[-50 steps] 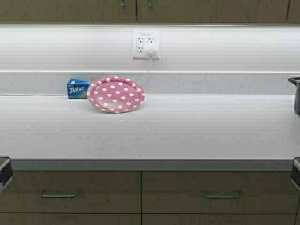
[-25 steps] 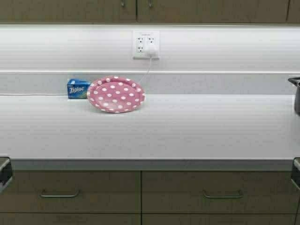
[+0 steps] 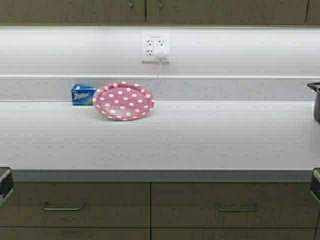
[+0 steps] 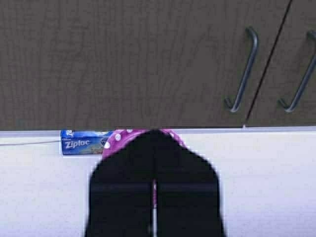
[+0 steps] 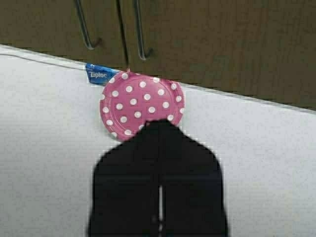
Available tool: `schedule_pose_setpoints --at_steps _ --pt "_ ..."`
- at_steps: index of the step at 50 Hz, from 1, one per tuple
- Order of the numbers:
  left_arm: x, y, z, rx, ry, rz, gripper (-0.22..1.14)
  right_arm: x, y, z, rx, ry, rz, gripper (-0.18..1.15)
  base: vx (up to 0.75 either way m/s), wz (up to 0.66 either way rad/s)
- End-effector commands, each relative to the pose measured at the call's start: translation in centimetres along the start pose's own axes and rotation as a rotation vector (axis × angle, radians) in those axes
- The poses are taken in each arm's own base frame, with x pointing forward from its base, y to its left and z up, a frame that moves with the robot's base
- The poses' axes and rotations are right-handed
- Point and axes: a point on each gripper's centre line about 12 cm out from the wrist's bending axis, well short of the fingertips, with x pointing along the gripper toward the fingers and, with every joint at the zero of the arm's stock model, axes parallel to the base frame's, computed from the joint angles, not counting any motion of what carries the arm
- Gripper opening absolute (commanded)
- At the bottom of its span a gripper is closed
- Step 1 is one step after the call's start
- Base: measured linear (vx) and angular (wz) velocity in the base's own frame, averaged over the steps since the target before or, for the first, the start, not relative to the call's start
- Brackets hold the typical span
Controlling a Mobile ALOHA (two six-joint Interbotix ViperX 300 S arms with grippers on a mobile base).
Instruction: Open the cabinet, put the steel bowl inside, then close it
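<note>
We don't see the steel bowl in any view right now. It is the thing we need and we can't place it; only a dark pot clips in at the right edge of the high view. First risk: we go for the pot or the pink polka-dot plate by mistake.

The cabinet is shut, both doors flush, curved handles near the lower edges: left-door handle, right-door handle.

Left gripper and right gripper both sit low at the front corners, off the surface; jaws on both are closed together with only a thin slit, holding nothing.

Other risks, as we judge them:
- Handles are thin and close together, so a closed or off-centre approach likely slips off or hooks the wrong door.
- A door swinging out can hit the other arm if it sits in front.
- The plug and cord at the outlet hang just under the doors, near the plate, so a low reach could snag them.
- The Ziploc box and plate sit against the backsplash right under the handles.

Room: the middle and right of the surface are open, and the front edge is unobstructed.
</note>
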Motion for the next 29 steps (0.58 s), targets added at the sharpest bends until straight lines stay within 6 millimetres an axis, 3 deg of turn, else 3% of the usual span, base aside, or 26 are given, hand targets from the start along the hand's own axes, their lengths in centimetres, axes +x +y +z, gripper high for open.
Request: schedule_pose_setpoints --at_steps 1,29 --pt "-0.34 -0.35 0.89 0.002 -0.030 -0.010 0.04 -0.36 0.10 0.77 -0.001 -0.026 0.005 0.06 0.00 0.00" --pt "-0.34 -0.36 0.95 0.002 -0.031 -0.010 0.04 -0.37 0.05 0.83 0.000 -0.027 0.003 0.06 0.00 0.00"
